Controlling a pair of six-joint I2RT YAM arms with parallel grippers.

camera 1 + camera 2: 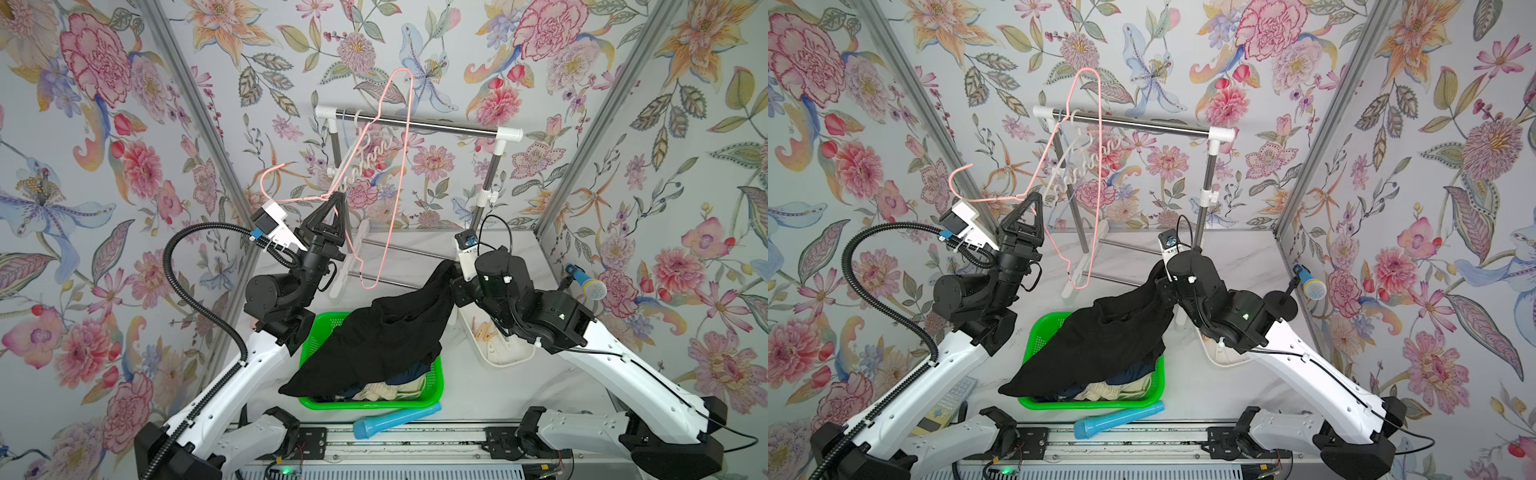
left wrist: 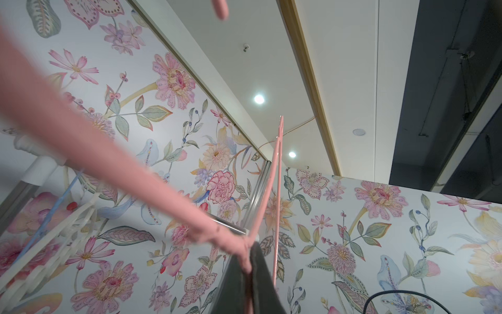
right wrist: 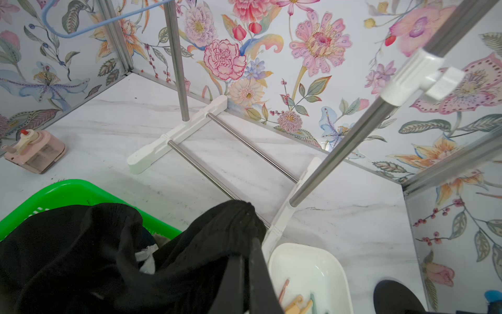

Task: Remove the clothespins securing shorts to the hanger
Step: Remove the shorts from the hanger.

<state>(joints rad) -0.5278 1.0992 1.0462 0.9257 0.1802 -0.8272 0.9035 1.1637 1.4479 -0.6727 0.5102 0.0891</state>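
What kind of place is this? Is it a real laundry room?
Probably not: it looks like a robot test booth dressed as a laundry corner. Flowery wall panels stop short of an office ceiling, around a small clothes rack and a green basket.

Left gripper [image 1: 333, 201] high, right gripper [image 3: 248, 251] low, both jaws together.

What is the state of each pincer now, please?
Left pincer: closed on the pink hanger.
Right pincer: closed on the black shorts.
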